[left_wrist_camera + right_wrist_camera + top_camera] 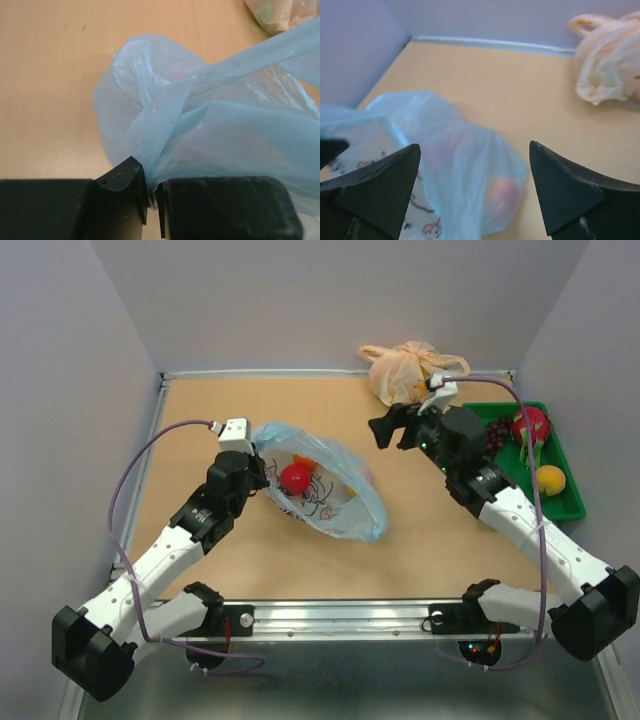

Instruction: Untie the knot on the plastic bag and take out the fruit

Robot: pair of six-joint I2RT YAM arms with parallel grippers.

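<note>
The light blue plastic bag (335,502) lies in the middle of the table with its mouth open. No knot shows. A red fruit (294,478) and a bit of an orange one (306,462) sit inside. My left gripper (256,474) is at the bag's left edge. In the left wrist view my left gripper (152,200) is shut on a fold of the blue plastic (210,125). My right gripper (392,428) is open and empty, right of the bag. In the right wrist view my right gripper (475,155) faces the bag (455,160), where a peach fruit (502,195) shows through.
A green tray (566,502) at the right holds a dark grape bunch (497,433), a dragon fruit (530,425) and a yellow fruit (549,479). A tied peach-orange bag (405,370) lies at the back wall. It also shows in the right wrist view (607,65).
</note>
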